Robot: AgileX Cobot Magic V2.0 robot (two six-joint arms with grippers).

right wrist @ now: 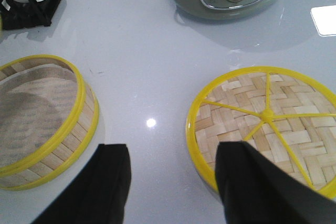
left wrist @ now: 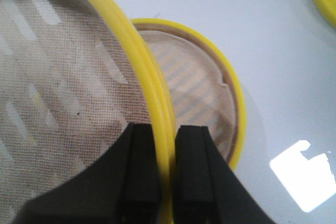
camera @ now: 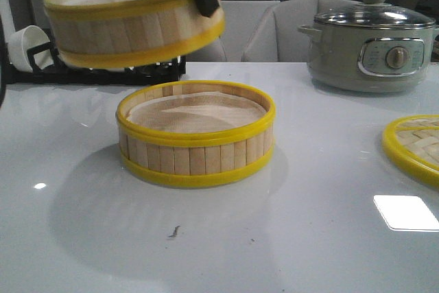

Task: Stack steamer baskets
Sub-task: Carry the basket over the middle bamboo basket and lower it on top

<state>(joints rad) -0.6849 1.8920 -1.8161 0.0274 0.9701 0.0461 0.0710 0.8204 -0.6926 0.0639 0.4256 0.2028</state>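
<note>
Baskets are apart at this moment: one steamer basket (camera: 195,135) sits flat on the white desk (camera: 309,238) near its middle, its pale liner showing inside the yellow rim, while the second basket (camera: 130,22) hangs in the air above it and toward the robot's left, tilted, with no part of it touching the lower one. The left tool (left wrist: 167,174) pinches the raised basket by its wall, one black finger (left wrist: 139,171) inside on the mesh liner and the other outside, the yellow rim squeezed between them. In the left wrist view the resting basket shows partly past the edge of the held one. The right tool (right wrist: 173,182) hovers high over the desk with its two dark fingers spread and nothing between them, the resting basket to one side and a flat woven lid (right wrist: 268,124) with yellow rim and spokes to the other. That lid lies on the desk well off to the right. Behind it stands a grey-green electric pot (camera: 374,46) with a glass cover, and at the far left a black rack (right wrist: 31,6) holds a white dish.
</note>
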